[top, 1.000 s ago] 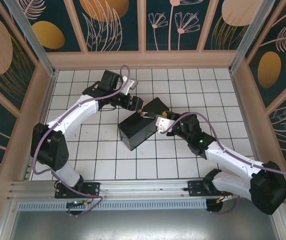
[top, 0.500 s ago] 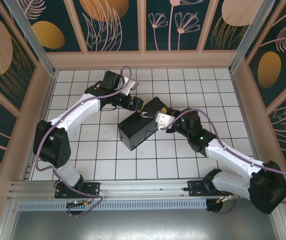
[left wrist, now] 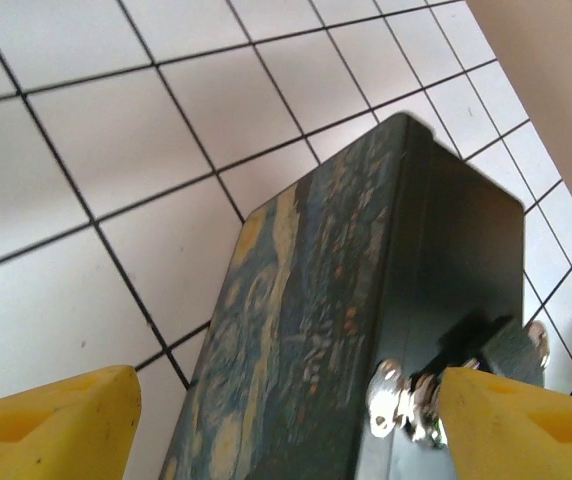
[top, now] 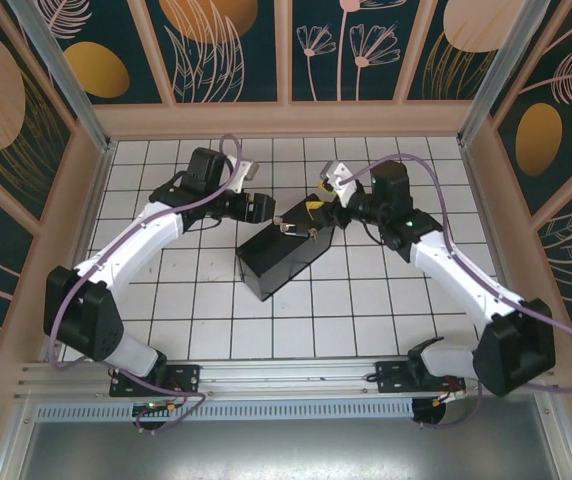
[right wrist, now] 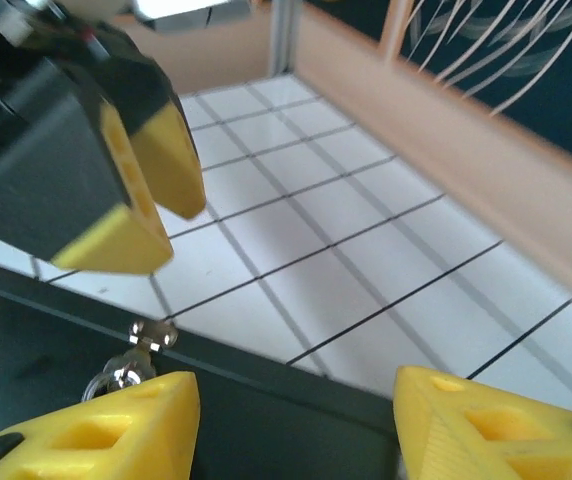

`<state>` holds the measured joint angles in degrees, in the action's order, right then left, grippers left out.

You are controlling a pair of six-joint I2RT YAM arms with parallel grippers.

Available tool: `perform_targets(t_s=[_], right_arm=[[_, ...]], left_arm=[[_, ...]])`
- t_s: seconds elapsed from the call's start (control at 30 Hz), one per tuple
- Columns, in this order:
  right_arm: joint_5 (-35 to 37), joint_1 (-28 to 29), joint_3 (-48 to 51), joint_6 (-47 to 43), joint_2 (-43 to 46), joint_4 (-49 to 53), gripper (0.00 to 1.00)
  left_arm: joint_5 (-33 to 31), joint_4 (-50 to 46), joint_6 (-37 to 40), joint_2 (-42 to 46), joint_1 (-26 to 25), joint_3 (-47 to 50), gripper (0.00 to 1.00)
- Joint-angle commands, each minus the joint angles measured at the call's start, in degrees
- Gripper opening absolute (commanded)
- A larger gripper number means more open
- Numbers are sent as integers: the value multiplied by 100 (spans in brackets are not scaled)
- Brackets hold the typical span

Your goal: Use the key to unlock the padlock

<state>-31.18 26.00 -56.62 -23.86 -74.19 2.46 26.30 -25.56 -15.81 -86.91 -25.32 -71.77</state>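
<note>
Tiny black padlock with a silvery shackle hangs on the front of the dark starry-lid box, mid desk. The left gripper and right gripper flank it, both spread apart, holding nothing.

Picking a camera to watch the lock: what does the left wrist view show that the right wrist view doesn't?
Left wrist: the blue-and-yellow painted lid of the dark rectangular box. Right wrist: the left gripper's black body with yellow pads, seen from outside. Both: white tiled floor, the box's dark side, small silvery metal pieces at its edge.
</note>
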Motion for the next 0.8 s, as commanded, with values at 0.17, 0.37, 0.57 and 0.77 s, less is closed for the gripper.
perform_targets(t_s=[0.17, 0.37, 0.57, 0.77], right_arm=[[-1607, -333, -317, -175, -501, 893, 59], [-1841, -360, -527, -632, -905, 1526, 62], [-2115, -287, -459, -701, -998, 1467, 63], [-1814, -32, -413, -952, -970, 1531, 62]], left_arm=[[209, 166, -197, 362, 293, 416, 79], [314, 162, -162, 447, 291, 611, 79], [310, 188, -160, 461, 289, 734, 78], [250, 134, -80, 371, 291, 665, 78]])
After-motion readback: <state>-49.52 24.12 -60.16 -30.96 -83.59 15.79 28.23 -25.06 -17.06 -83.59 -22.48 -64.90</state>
